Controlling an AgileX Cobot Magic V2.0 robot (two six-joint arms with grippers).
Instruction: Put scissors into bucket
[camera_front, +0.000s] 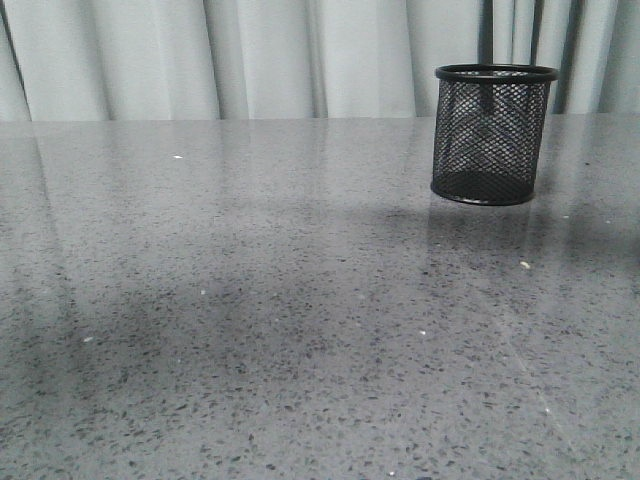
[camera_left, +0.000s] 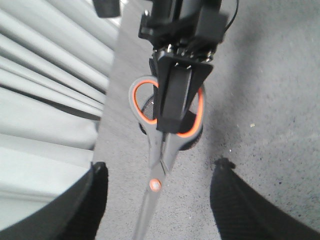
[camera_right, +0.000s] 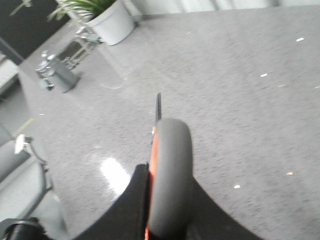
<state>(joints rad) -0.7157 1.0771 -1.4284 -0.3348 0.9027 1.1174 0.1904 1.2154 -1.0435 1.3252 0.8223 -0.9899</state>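
The bucket (camera_front: 494, 134) stands alone on the table (camera_front: 250, 330) at about two o'clock of centre, its mouth open and unblocked. Curtains (camera_front: 250, 55) close off twelve o'clock behind it.

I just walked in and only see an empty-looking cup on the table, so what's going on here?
The right claw is shut on the handles of the scissors, holding them up in the air. The left claw is open and holds nothing; its camera looks at the scissors. The bucket stands upright on the grey table, on the robot's right, with no scissors in it. So the drop into the bucket is not yet done.
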